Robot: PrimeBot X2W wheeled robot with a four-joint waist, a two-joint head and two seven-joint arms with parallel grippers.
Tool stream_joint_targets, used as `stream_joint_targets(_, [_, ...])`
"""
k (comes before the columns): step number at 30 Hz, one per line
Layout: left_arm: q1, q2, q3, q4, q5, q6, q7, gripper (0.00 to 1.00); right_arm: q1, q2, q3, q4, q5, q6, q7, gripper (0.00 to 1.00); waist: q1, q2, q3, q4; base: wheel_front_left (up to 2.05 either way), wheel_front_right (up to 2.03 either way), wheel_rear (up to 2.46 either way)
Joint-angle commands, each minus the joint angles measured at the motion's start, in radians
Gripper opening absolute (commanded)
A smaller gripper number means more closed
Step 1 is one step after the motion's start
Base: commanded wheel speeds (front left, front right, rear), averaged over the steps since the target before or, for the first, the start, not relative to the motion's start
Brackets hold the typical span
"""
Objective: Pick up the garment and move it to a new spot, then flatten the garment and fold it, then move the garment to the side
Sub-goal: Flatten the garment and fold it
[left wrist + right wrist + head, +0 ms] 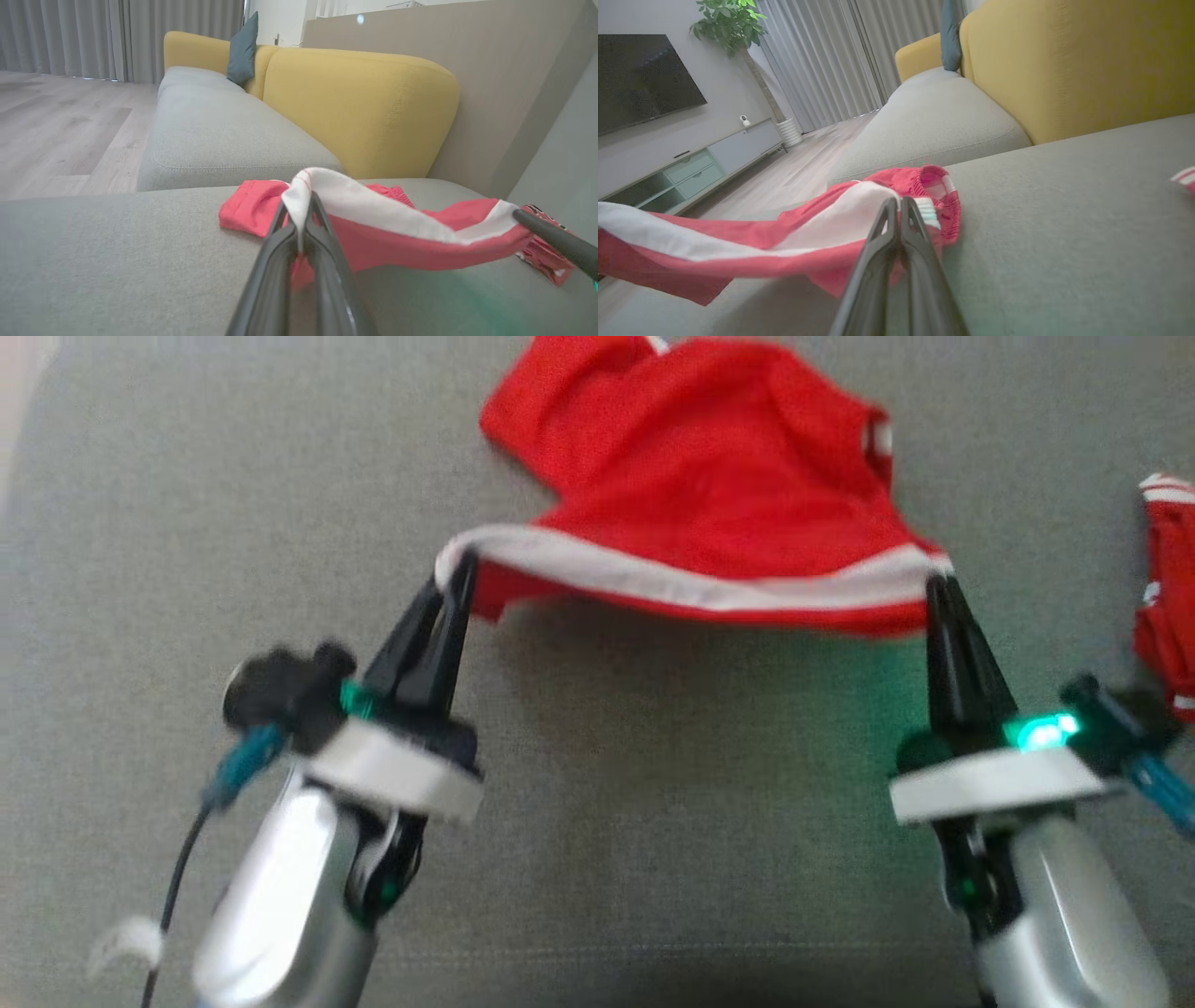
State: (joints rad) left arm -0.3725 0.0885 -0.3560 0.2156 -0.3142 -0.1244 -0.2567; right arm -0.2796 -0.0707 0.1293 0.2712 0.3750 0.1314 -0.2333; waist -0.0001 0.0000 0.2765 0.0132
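Sagging above the grey sofa seat (653,821), a red garment (709,485) with a white edge band is pinched at opposite corners by the left gripper (457,569) and right gripper (938,583); its far end rests on it.

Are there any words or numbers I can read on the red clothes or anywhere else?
No words, numbers or signs can be read anywhere.
The red garment bears only a plain white stripe.
The second red cloth has white marks, too blurred to tell if they are letters.
The TV screen is dark.
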Motion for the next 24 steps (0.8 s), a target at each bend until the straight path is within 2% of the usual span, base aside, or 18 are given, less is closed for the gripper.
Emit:
stream_joint_targets(1, [0.045,0.047,0.024,-0.093,0.013,-0.005,-0.005,0.0,0.063,0.016,-0.005,-0.116,-0.017,-0.001,0.032,0.0,0.0001,0.0,-0.04,0.006,0.0,0.0,0.0])
stream_joint_targets(7, [0.238,0.09,0.015,-0.244,0.016,0.033,0.03,0.0,0.283,0.019,-0.069,-0.334,-0.042,-0.001,0.144,0.0,0.0001,0.0,-0.083,0.009,0.0,0.0,0.0])
stream_joint_targets(16, [0.393,0.122,0.02,-0.411,-0.002,0.08,0.097,0.0,0.471,0.02,-0.092,-0.488,0.009,-0.001,0.203,0.0,0.0001,0.0,-0.106,0.007,0.0,0.0,0.0])
stream_joint_targets(18, [0.401,0.131,0.021,-0.418,-0.005,0.081,0.109,0.0,0.48,0.02,-0.092,-0.493,0.02,-0.001,0.206,0.0,0.0001,0.0,-0.104,0.001,0.0,0.0,0.0])
stream_joint_targets(24, [0.262,0.168,0.014,-0.338,-0.036,0.031,0.155,0.0,0.396,0.02,-0.076,-0.441,0.045,-0.001,0.215,0.0,0.0001,0.0,-0.048,-0.015,0.0,0.0,0.0])
